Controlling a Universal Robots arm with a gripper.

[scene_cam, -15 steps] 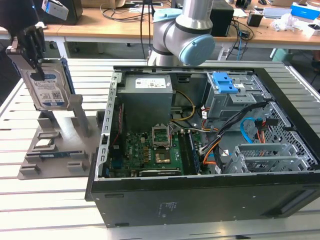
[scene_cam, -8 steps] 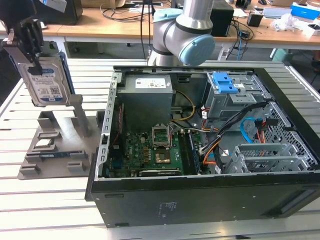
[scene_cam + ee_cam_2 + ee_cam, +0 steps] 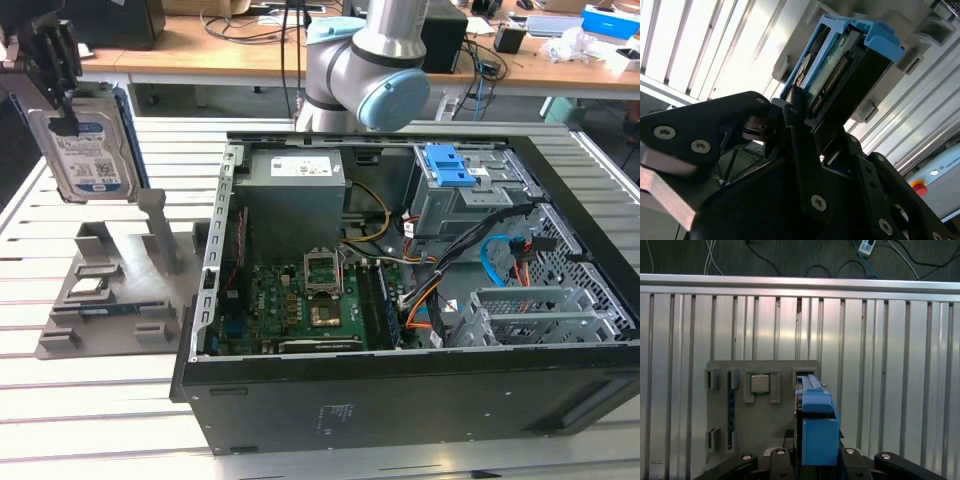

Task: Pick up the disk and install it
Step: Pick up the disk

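In the exterior view, the disk (image 3: pixel 85 150), a silver hard drive with a white-and-blue label and a blue frame, hangs upright in the air at that view's far left. My gripper (image 3: pixel 55 60) is shut on its top edge. It is lifted clear above the grey holder (image 3: pixel 110 290) on the slatted table. In the second wrist view the disk (image 3: pixel 840 65) sticks out from between my black fingers (image 3: pixel 790 112), connector edge showing. The first wrist view looks down along the disk's blue frame (image 3: pixel 817 430) onto the holder (image 3: pixel 760 410) below.
An open computer case (image 3: pixel 600 400) lies at the exterior view's right, holding a motherboard (image 3: pixel 300 300), a grey power supply (image 3: pixel 295 195), cables and a drive bay with a blue latch (image 3: pixel 455 170). The arm's base (image 3: pixel 370 70) stands behind the case. A chip (image 3: pixel 760 383) sits in the holder.
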